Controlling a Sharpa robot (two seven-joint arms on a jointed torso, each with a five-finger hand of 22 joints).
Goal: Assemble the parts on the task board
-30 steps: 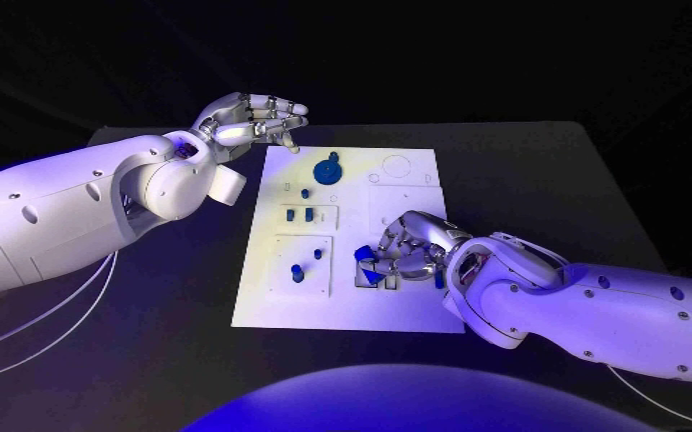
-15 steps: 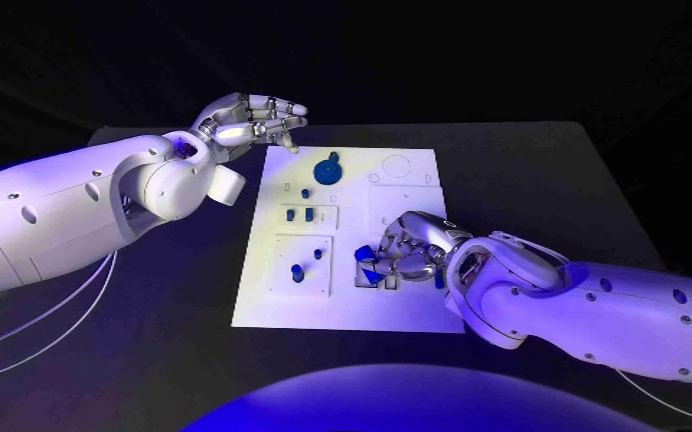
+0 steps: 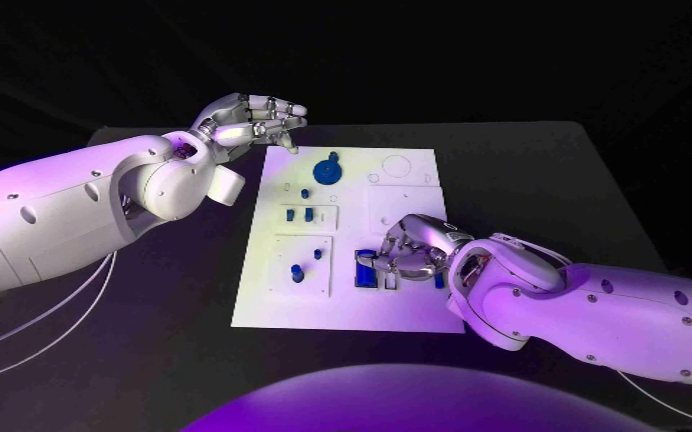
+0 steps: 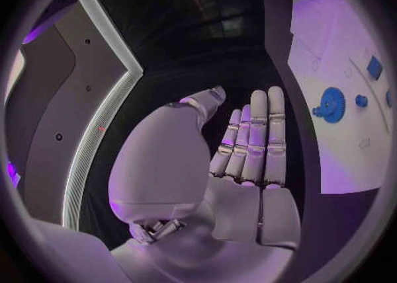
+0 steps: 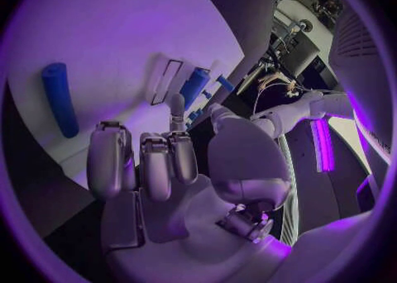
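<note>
Black table [image 3: 577, 182] — left hand [image 3: 253, 119] spread, empty; right hand's [image 3: 411, 250] grip can't be told — on task board [image 3: 411, 314].

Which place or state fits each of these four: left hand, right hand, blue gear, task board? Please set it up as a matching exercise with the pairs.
Things:
1. left hand
2. right hand
3. blue gear
4. task board

Places or states:
A. lies flat in the middle of the black table
B. sits on the board's far part
C. fingers down among blue parts at the board's near right
D. holds nothing, beyond the board's far left corner

Pairs: 1-D, 2-C, 3-B, 4-A
</note>
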